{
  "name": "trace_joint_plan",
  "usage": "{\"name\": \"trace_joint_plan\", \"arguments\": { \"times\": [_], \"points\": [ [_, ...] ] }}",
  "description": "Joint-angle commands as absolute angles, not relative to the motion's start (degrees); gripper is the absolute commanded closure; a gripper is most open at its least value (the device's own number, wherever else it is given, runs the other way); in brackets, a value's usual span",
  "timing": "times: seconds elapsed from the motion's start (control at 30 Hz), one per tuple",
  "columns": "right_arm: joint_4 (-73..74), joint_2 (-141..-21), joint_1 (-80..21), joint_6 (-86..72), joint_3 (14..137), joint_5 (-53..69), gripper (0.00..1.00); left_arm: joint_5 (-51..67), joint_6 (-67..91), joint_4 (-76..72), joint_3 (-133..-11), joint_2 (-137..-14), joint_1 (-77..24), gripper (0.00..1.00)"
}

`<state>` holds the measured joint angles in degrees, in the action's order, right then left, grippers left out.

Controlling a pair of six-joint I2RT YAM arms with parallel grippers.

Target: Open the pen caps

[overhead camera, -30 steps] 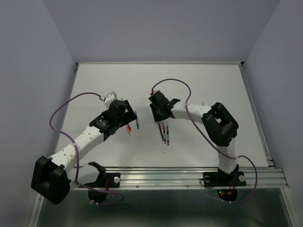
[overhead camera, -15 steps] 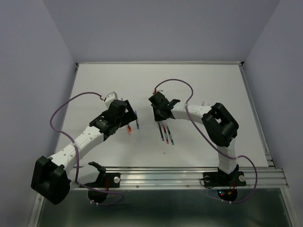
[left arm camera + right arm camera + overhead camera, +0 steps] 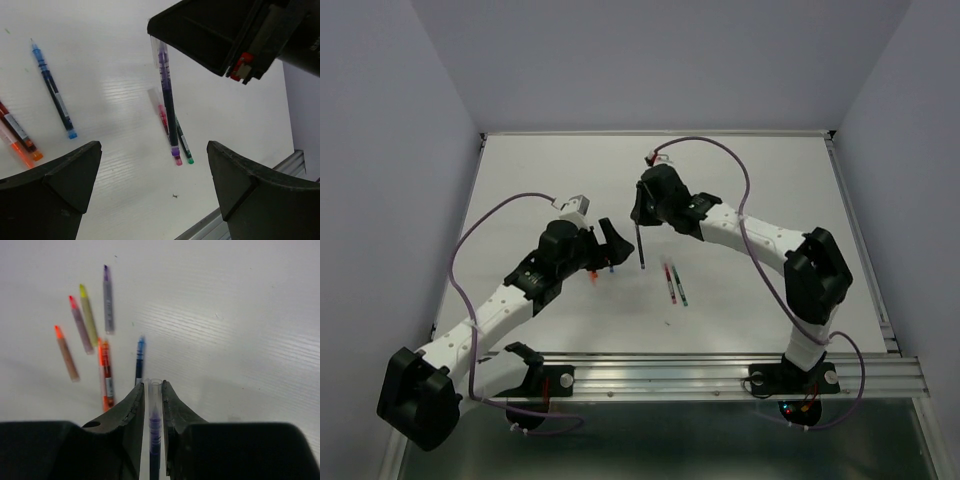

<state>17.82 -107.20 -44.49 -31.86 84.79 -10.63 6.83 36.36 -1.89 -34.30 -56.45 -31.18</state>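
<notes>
Pen cap (image 3: pixel 156 49), pale and clear, tops the purple pen (image 3: pixel 168 110), which my right end effector (image 3: pixel 153 390) clamps there, hanging above the tabletop (image 3: pixel 770 200). My left end effector (image 3: pixel 152 148) gapes wide; I'd close it on the barrel and pull straight along the pen.

Tabletop (image 3: pixel 770 200): plain white.
Left tool (image 3: pixel 152 145): black.
Right tool (image 3: pixel 154 386): black.
Held pen (image 3: pixel 154 437): purple-blue barrel.
Pen cap (image 3: pixel 155 389): clear, colourless.
Blue pen (image 3: pixel 52 95): dark barrel, bright blue ends.
Pink pen (image 3: pixel 161 114): pink, pale tip.
Green pen (image 3: pixel 184 147): dark barrel, green end.
Orange pen (image 3: pixel 105 377): orange, dark band.
Row of pens (image 3: pixel 80 325): greyish barrels; orange, red, yellow, purple tips.
Cables (image 3: pixel 470 240): purple.
</notes>
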Motion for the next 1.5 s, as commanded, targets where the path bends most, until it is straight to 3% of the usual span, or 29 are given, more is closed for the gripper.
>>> {"name": "trace_joint_plan", "arguments": {
  "times": [0.0,0.23,0.43,0.63,0.77,1.03,1.1,1.23,1.47],
  "points": [
    [6.97,-99.86,-42.81,-37.08,81.05,-5.55,0.99,11.08,34.01,-11.59,-32.87,-55.45,-31.64,0.01],
    [2.64,-94.84,-42.80,-40.08,78.23,-1.23,0.99,13.44,34.28,-17.66,-34.71,-61.52,-31.73,0.05],
    [1.15,-93.96,-42.80,-41.66,77.52,-0.97,0.98,14.41,34.80,-20.13,-36.30,-64.60,-31.82,0.18],
    [0.70,-94.13,-42.80,-41.66,76.82,-0.88,0.98,14.50,35.86,-21.79,-35.95,-64.60,-31.82,0.49],
    [0.62,-94.48,-42.80,-42.10,76.38,-0.53,0.98,14.77,35.95,-22.24,-35.95,-64.95,-31.82,0.60],
    [-1.32,-94.31,-42.80,-42.54,75.15,1.32,0.98,14.59,36.30,-22.85,-35.95,-65.04,-31.82,0.98],
    [-1.32,-94.31,-42.80,-41.84,74.88,1.67,0.91,14.41,36.30,-23.29,-35.77,-64.78,-31.82,1.00],
    [-1.32,-94.22,-42.80,-40.87,74.09,2.29,0.60,14.33,36.12,-24.08,-35.25,-63.64,-31.82,1.00],
    [-1.41,-93.96,-42.80,-40.52,73.65,2.11,0.58,13.89,36.12,-24.43,-34.89,-62.58,-31.82,1.00]
  ]
}}
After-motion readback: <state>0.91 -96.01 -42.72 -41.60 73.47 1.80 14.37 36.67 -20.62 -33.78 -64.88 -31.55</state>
